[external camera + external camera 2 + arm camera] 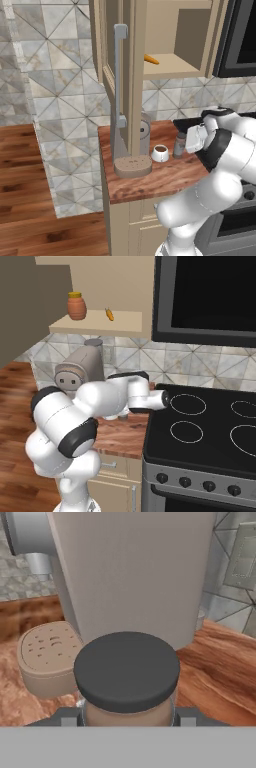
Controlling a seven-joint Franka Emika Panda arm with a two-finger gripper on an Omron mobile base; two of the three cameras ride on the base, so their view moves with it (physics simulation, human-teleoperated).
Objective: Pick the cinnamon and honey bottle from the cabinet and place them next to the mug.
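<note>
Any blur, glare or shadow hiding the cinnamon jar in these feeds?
Hand view: the cinnamon looms soft-edged, its dark cap matte, no glare. Left base view: jar small but evenly lit beside the mug. Right base view: the cabinet shelf and honey bottle are clear.

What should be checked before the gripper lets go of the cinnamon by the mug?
1. Grip: gripper shut on the cinnamon, its dark cap right at the fingers in the hand view: ok.
2. Placement spot: cinnamon stands just right of the mug on the counter: ok.
3. Jar upright: looks vertical in the left base view: ok.
4. Jar base resting on the wood: cannot tell, the bottom is hidden.
5. Honey bottle moved to the mug: not ok, it is on the cabinet shelf.
6. Cabinet door open for the next reach: ok.
</note>
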